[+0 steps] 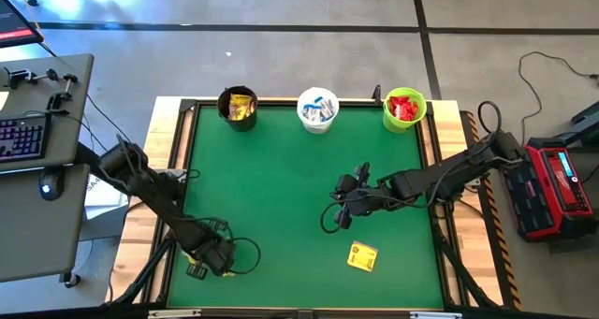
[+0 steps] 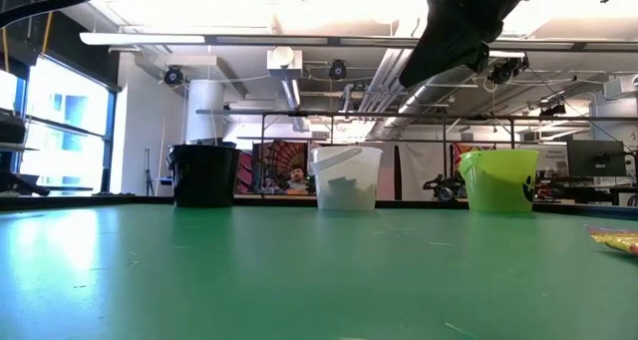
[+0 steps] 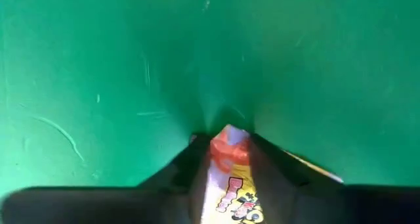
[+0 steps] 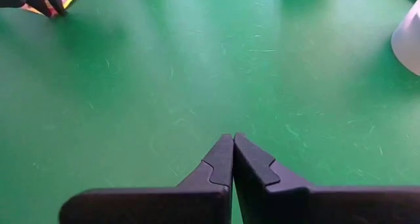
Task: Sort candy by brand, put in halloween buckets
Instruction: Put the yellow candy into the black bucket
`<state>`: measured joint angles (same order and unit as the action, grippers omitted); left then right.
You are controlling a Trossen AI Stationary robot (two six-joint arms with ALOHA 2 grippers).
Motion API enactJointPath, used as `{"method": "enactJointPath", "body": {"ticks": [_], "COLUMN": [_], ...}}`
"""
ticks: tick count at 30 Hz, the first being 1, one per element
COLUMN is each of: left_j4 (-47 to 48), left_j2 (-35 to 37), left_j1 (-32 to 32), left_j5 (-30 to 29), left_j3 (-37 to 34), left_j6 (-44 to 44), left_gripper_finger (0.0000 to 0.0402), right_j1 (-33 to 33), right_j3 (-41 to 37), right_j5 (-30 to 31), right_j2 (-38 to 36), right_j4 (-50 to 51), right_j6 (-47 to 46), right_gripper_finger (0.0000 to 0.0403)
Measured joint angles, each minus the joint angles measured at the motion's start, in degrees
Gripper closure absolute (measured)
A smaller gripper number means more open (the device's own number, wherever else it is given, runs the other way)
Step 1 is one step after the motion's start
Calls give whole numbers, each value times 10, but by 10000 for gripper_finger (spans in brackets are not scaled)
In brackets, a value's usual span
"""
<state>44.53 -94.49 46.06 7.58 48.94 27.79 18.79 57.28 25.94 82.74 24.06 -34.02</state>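
My left gripper (image 1: 221,259) stands near the table's near left corner, pointing down, shut on a yellow candy packet (image 3: 230,178) with a red end. My right gripper (image 4: 233,142) hovers shut and empty over the middle right of the green mat. A second yellow packet (image 1: 362,255) lies flat on the mat near the front, right of centre. Three buckets stand on their bases along the far edge: the black one (image 1: 238,107) with yellow candy, the white one (image 1: 317,109) with white-and-blue candy, the lime green one (image 1: 404,108) with red candy. My left gripper pinches the yellow packet between its two fingers, which come from above and point down. The packet's red end (image 3: 228,142) shows at the fingertips, and a yellow corner (image 3: 316,169) sticks out past one finger. Whether the packet is clear of the mat I cannot tell.
The wooden frame (image 1: 187,105) borders the mat. A desk with a keyboard (image 1: 21,137) stands off the left side, and a red device (image 1: 552,188) off the right. The mat's middle (image 1: 281,188) is bare green.
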Motion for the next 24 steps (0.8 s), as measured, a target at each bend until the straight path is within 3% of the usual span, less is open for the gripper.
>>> {"method": "enactJointPath", "body": {"ticks": [4,6,17,24], "left_j4": [5,7,76,94], "left_j2": [8,15,80,168], "left_j1": [-3,-4,-50,-175], "left_j5": [10,10,14,5], "left_j3": [-2,-3,54,59], "left_j6": [0,3,9,52], "left_gripper_finger": [378,394,401,401], "right_j1": [0,0,0,0], "right_j3": [0,0,0,0], "right_j5": [0,1,1,1], "right_j2": [0,0,0,0], "right_j4": [0,0,0,0], "right_j6": [0,1,11,11], "right_gripper_finger": [403,403,403,403]}}
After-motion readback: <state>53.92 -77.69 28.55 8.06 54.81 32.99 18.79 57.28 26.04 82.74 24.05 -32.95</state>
